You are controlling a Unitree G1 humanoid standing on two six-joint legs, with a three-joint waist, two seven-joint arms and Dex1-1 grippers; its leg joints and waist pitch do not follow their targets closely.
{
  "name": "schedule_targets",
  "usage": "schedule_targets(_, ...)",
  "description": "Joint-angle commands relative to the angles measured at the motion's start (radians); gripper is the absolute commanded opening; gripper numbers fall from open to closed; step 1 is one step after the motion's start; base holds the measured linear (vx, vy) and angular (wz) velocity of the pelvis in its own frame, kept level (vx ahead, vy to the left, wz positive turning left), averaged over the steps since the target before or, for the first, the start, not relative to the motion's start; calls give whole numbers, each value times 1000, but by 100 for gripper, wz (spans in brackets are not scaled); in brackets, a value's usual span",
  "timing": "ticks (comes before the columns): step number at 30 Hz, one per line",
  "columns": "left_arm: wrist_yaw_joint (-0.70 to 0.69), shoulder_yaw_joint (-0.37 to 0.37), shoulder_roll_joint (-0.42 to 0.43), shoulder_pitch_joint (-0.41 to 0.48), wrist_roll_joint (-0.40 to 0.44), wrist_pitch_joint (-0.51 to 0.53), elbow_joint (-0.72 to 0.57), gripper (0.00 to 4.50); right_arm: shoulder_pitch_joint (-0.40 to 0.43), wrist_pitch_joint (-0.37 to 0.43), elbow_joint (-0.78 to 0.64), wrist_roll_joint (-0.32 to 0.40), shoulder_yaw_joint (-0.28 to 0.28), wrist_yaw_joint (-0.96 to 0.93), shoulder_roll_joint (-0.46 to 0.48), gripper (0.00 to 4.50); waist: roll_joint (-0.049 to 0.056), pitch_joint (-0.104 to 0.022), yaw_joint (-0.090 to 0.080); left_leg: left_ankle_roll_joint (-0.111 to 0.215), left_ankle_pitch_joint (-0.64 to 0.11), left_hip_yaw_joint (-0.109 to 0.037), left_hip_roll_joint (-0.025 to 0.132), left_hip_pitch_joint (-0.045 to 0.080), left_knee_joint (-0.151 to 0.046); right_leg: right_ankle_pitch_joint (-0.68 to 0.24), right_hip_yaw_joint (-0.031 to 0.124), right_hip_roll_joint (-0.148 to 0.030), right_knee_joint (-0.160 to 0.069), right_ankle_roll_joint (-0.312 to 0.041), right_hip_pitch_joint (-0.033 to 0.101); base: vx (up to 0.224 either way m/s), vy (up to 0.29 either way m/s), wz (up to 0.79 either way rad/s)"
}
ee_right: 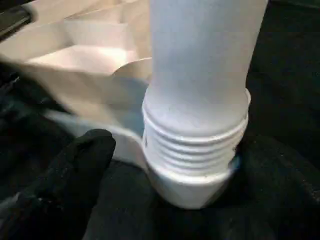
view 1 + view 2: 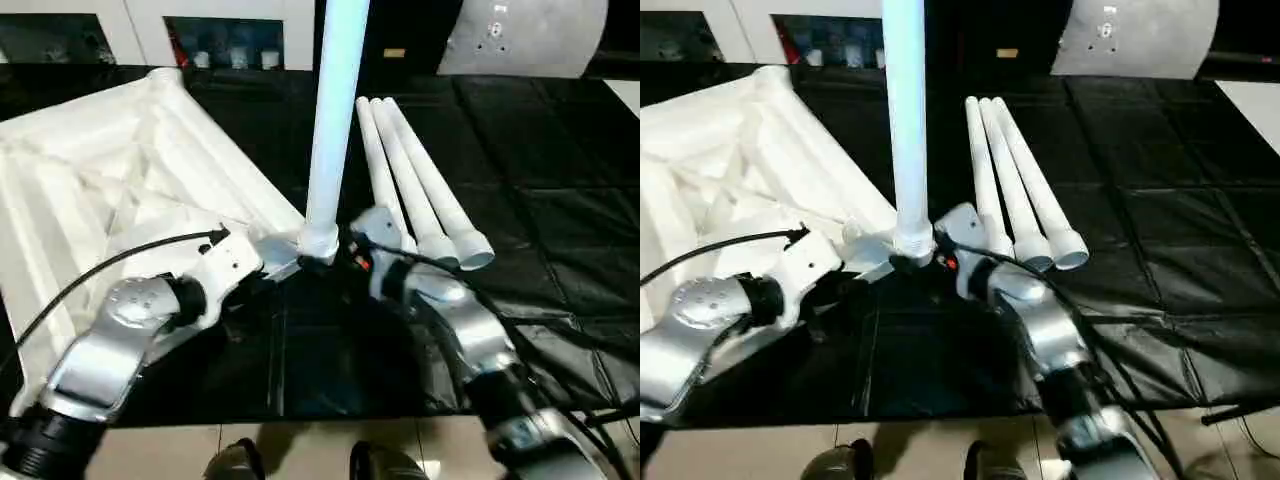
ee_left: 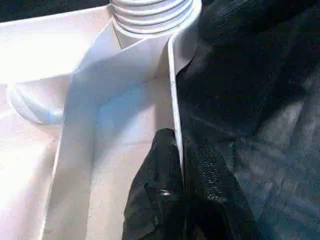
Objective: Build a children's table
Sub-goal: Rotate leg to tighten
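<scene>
White ribbed plastic rectangular tabletop (image 2: 110, 190) lying underside up on black sheet-covered table (image 2: 560, 200), toward its left edge, one rounded corner socket (image 2: 318, 243) pointing at the near middle. Standing upright in that socket: long white tapered round leg (image 2: 335, 110), threaded collar (image 1: 192, 145) partly exposed above the socket rim, ridges visible in the right wrist view. Just beside the upright leg, toward the table's right, three more long white tapered legs (image 2: 420, 180) lying side by side and touching, wide open ends facing the near edge. Left claw (image 3: 181, 172) pinching the thin outer wall of the tabletop close to the socket, one black finger (image 3: 160, 185) inside the rim and the other outside, pressed against the plastic. Right claw (image 2: 352, 258) set low against the base of the upright leg next to the socket; one black finger (image 1: 75, 170) seen just beside the collar, apart from it; cannot tell whether this claw is spread or pressed together. Silver forearms reaching in from the near edge on either side of the socket. Beyond the far edge, white cabinet with glass doors (image 2: 225, 40).
</scene>
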Motion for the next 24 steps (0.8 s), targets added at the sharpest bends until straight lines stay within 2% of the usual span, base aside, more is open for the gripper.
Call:
schedule_targets(1,-54,-16,18,-11,-2,-94,29,0,12,6,-75,14,12,52,-34,442,9,-71,0,31,-139,-2,28,27,-50,-27,26,-45,-46,-203,43,0,0,0)
schedule_targets(3,-84,-23,30,-11,-6,-122,46,0,20,14,-118,27,13,80,-65,442,9,-72,-1,31,-134,-1,30,26,-48,-9,25,-45,-42,-215,44,0,0,0)
schedule_targets(5,-122,-31,41,-8,-16,-154,59,0,17,18,-141,13,17,97,-100,442,12,-71,-1,29,-147,-1,31,28,-48,-29,25,-47,-42,-219,43,0,0,0)
schedule_targets(8,-204,-42,58,2,-53,-198,67,0,11,19,-159,-11,24,136,-153,442,10,-70,2,22,-171,1,31,31,-47,-67,26,-48,-45,-225,41,0,0,0)
schedule_targets(9,-223,-46,62,3,-61,-208,68,0,9,17,-161,-11,24,149,-162,442,14,-71,3,20,-174,0,31,32,-47,-69,26,-47,-45,-228,40,0,0,0)
schedule_targets(15,-299,-74,83,-8,-64,-278,99,0,12,-15,-159,-6,74,283,-243,442,11,-76,6,40,-149,0,32,29,-40,-11,25,-48,-35,-243,47,0,0,0)
schedule_targets(18,-318,-75,85,-15,-66,-288,105,0,2,-11,-139,20,72,318,-239,442,8,-73,5,37,-183,0,32,28,-40,-70,26,-51,-39,-249,44,0,0,0)
schedule_targets(22,-330,-75,89,-17,-72,-296,107,0,-8,0,-121,38,68,345,-231,404,4,-71,3,21,-219,-2,33,28,-40,-150,27,-51,-43,-237,42,0,0,0)
schedule_targets(24,-337,-75,93,-17,-76,-298,108,0,-16,9,-108,51,71,369,-228,382,6,-71,3,18,-223,-3,33,28,-40,-161,28,-52,-43,-236,40,0,0,0)
